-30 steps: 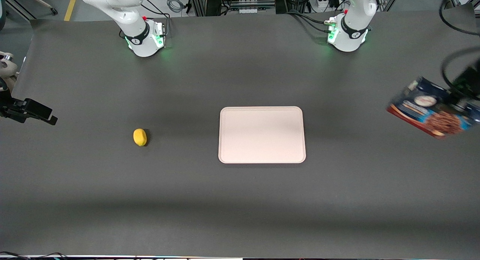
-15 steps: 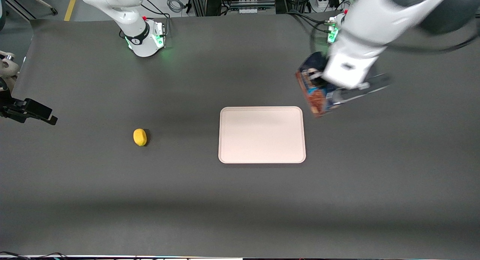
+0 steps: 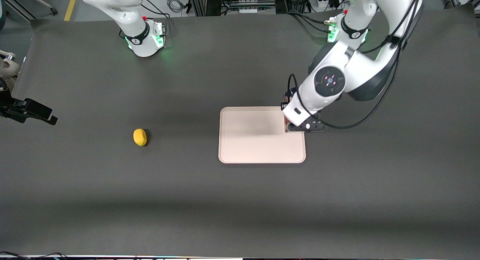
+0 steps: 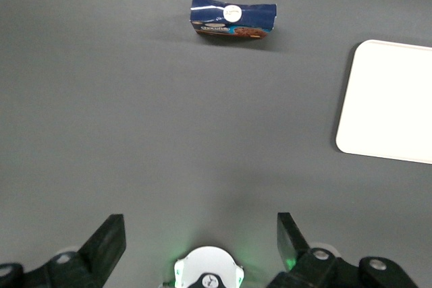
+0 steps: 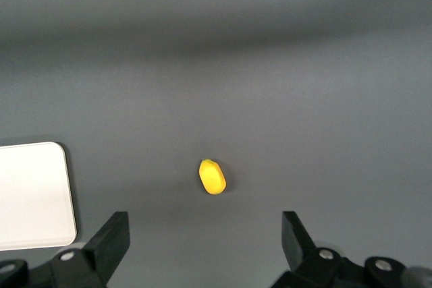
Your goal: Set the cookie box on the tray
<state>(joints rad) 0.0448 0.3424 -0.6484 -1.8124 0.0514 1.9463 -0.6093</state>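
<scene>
Since half a second ago the gripper (image 3: 296,126) has come down over the tray (image 3: 258,151), at its corner toward the working arm. Under the wrist I see only a brown-red edge of the cookie box (image 3: 285,126). The wrist camera shows the box navy with a white round logo. The gripper holds it.
</scene>
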